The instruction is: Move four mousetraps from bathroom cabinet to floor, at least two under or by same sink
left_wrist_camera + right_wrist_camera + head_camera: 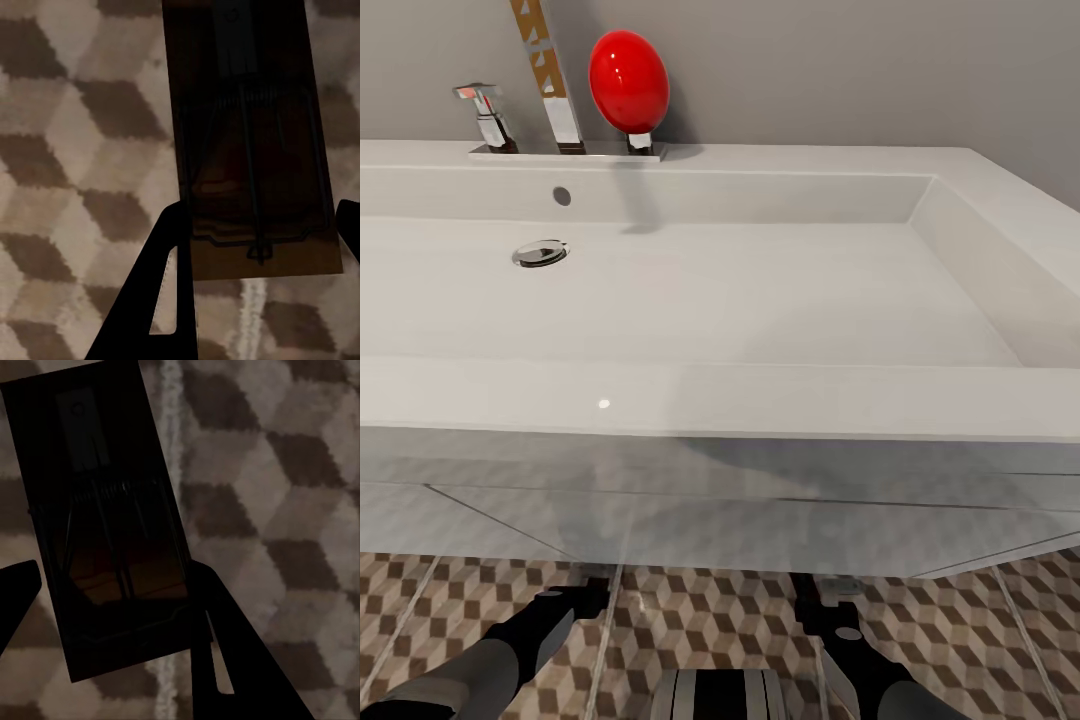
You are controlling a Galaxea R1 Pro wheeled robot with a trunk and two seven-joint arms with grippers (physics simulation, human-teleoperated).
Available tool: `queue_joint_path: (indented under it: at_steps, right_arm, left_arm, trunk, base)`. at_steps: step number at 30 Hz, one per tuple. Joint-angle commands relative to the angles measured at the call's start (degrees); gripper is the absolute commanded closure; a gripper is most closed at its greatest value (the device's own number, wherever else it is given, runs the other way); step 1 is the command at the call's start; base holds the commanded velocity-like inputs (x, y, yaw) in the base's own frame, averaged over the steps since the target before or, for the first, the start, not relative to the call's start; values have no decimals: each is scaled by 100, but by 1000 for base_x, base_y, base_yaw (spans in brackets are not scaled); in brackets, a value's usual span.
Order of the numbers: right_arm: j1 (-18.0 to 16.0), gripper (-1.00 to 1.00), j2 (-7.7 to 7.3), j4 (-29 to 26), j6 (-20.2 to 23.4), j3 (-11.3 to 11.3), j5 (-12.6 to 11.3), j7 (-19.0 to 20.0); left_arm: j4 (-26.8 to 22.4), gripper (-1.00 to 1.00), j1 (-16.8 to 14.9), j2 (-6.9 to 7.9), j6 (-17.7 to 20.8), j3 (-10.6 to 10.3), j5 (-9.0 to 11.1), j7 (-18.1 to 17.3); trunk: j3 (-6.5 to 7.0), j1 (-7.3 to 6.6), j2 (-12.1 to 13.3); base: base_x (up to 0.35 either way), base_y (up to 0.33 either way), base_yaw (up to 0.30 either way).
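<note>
Below the sink front: both arms reach forward and down, forearms low over the bathroom floor [720, 620], their tips hidden behind the white vanity [760, 520].
Left claw [259, 225]: fingers spread apart either side of a mousetrap [251, 135]; whether they touch it I cannot tell.
Right claw [112, 592]: fingers likewise parted around a second mousetrap [105, 532], which lies tilted across a grout line; contact unclear.
Count: two mousetraps, one between each claw's fingers, both over cube-patterned tiles.
Bathroom sink [760, 390]: one wide white basin holding a chrome drain [541, 253]; on its back ledge, a tap [485, 118] and a red egg-shaped object [628, 82].
</note>
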Motion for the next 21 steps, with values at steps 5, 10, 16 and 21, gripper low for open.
queue_joint_path:
  at_steps: [5, 10, 16, 21]
  right_arm:
    - [-1, 100, 8, 6, -16, -29, 58, -24]
    - [-1, 100, 11, 6, -10, -24, 55, -40]
    - [-2, 100, 12, 7, -20, -6, 33, -60]
    - [-1, 100, 12, 13, -32, -3, 26, -62]
  left_arm:
    - [-18, 100, 1, 21, 35, -45, 55, 28]
    - [-15, 100, 1, 23, 41, -45, 61, 27]
    - [-7, 100, 1, 23, 43, -44, 63, 28]
    - [-6, 100, 1, 26, 43, -43, 64, 27]
  trunk:
    - [-3, -1, -1]
    - [-3, -1, -1]
    - [-3, -1, -1]
    - [-3, -1, -1]
  base:
    - [0, 0, 0]
    - [0, 0, 0]
    - [0, 0, 0]
    - [0, 0, 0]
